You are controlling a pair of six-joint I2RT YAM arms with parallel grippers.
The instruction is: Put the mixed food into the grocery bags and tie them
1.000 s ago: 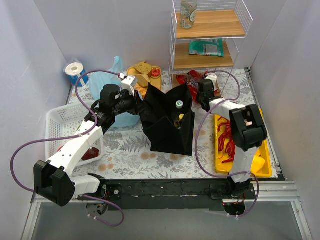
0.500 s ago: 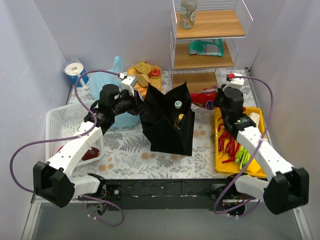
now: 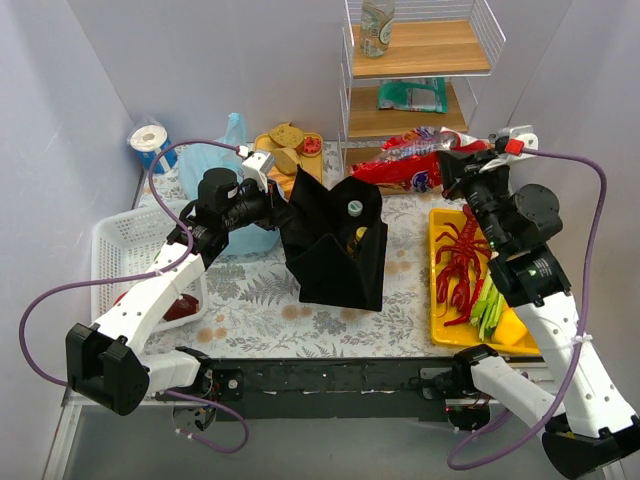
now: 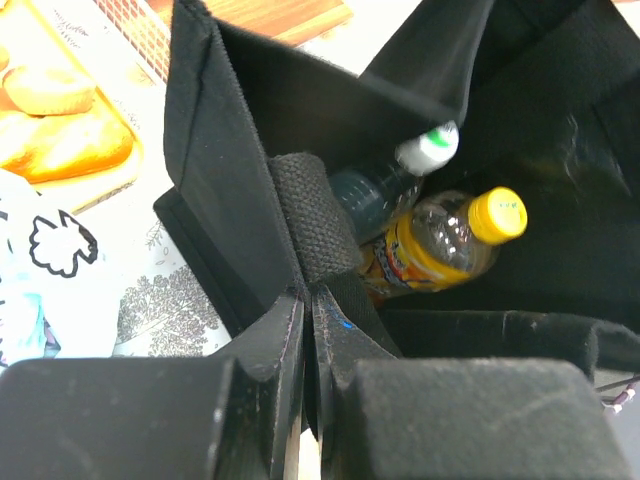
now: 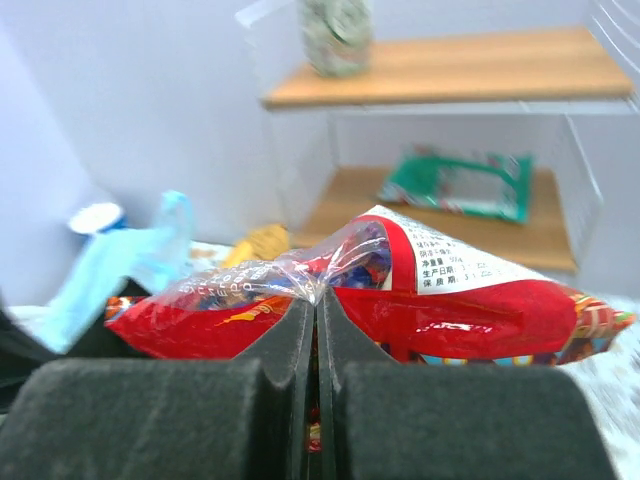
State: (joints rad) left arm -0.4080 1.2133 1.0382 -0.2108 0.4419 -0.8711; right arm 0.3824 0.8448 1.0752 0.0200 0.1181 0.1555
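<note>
While right gripper (image 5: pixel 315 305) pinches red snack packet (image 5: pixel 440 300) at film edge, treat as light, soft, slippery, crushable; grip seam only; left gripper (image 4: pixel 307 300) clamped on stiff black bag (image 4: pixel 240 150) rim.

We see the stiff bag (image 3: pixel 335 255) at mid bench (image 3: pixel 250 300), two bottles (image 4: pixel 440 245) inside. The thin bag (image 3: pixel 212 165) sits behind-left, the basket (image 3: pixel 120 245) farther left, the tray (image 3: pixel 440 222) right. The packet (image 3: pixel 405 165) hangs before the shelves (image 3: pixel 420 50).
</note>
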